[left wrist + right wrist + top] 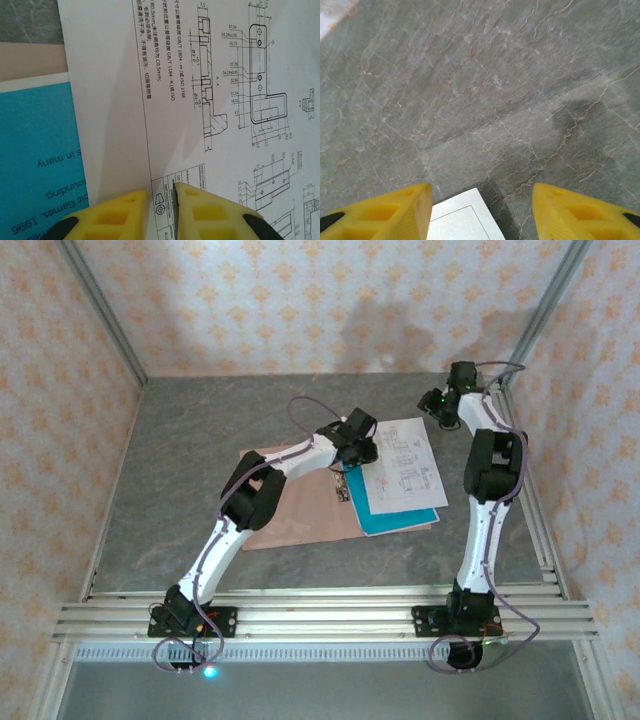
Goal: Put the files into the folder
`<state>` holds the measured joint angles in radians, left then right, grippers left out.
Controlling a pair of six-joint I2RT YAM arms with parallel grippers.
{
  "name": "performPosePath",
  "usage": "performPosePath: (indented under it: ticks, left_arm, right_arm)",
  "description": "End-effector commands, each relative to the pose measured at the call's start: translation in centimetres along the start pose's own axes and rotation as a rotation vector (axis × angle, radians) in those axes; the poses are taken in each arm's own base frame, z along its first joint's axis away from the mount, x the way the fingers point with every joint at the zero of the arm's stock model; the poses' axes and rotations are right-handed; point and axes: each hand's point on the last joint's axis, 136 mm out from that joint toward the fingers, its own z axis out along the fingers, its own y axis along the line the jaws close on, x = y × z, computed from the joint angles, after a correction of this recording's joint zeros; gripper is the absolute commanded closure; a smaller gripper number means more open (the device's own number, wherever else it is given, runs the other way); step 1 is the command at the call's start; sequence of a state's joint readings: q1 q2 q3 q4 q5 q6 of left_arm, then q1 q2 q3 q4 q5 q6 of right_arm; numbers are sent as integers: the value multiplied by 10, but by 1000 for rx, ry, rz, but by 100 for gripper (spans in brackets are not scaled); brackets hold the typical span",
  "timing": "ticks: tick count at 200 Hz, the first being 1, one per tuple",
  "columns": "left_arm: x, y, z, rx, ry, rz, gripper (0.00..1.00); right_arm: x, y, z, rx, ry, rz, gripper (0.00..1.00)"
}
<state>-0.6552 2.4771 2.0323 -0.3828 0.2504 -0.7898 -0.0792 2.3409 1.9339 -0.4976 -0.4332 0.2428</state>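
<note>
The salmon folder [300, 512] lies flat at mid-table, also showing as a pinkish strip [30, 60] in the left wrist view. On its right part lies the teal sheet [398, 518] [35, 150], with the white printed sheet [408, 465] [210, 85] on top of it, skewed and reaching off to the right. My left gripper [360, 453] [161, 187] is down on the white sheet's left part. Its yellow fingertips [130, 200] are a narrow gap apart, and flat printed paper shows between them. My right gripper [443, 412] [481, 189] hangs open over the white sheet's far corner [462, 215], holding nothing.
The grey marbled tabletop [200, 440] [480, 90] surrounds the papers. Metal frame posts [100, 310] and patterned walls close in the back and sides. An aluminium rail [320, 615] runs along the near edge by the arm bases.
</note>
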Motion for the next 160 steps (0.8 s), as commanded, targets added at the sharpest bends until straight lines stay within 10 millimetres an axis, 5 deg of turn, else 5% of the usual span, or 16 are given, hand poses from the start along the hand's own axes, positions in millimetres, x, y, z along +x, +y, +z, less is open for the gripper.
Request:
performPosePath:
  ticks: [1,83,160]
  left_arm:
    - [21,29,14,-104,61,37,80]
    - [24,37,22,-130,83,62,81]
    - [22,42,24,-150,90,70,81]
  right_arm:
    - [15,5,8,-20,72,-38,45]
    - [41,18,13,-78,189,-82,44]
    - [44,9,-24,9,175,-121,45]
